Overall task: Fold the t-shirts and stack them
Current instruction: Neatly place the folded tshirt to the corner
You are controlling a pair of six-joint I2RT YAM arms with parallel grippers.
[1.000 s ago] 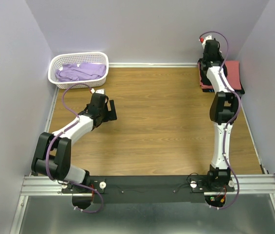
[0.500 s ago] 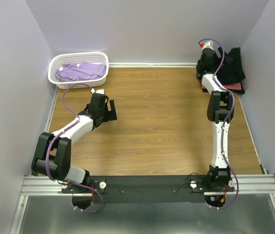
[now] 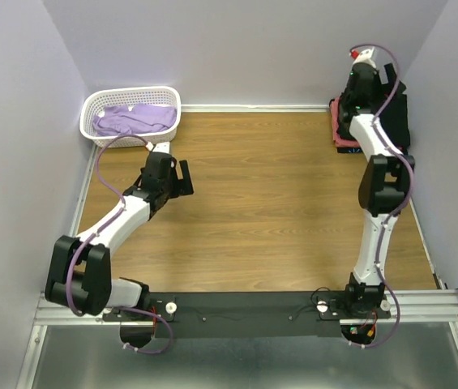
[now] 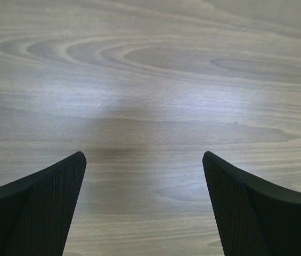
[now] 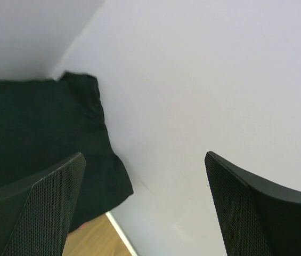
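The black t-shirt (image 3: 400, 118) lies on the stack at the far right, against the side wall; in the right wrist view it (image 5: 30, 128) fills the left side. A coral-red t-shirt (image 3: 340, 138) shows as a strip under it. My right gripper (image 3: 383, 81) hangs above the stack, open (image 5: 145, 156) and holding nothing, facing the wall. A lavender t-shirt (image 3: 135, 119) sits crumpled in the white basket (image 3: 91, 109). My left gripper (image 3: 181, 177) is open over bare wood (image 4: 144, 154), below the basket.
The lilac side wall (image 5: 209, 80) stands right behind the stack, with a white skirting strip (image 5: 121, 232) at its foot. The basket occupies the back left corner. The wooden table (image 3: 261, 203) spans the space between the arms.
My right gripper opened and let go of the black t-shirt, which now covers the coral-red one, then rose toward the back wall. The left arm rose slightly.
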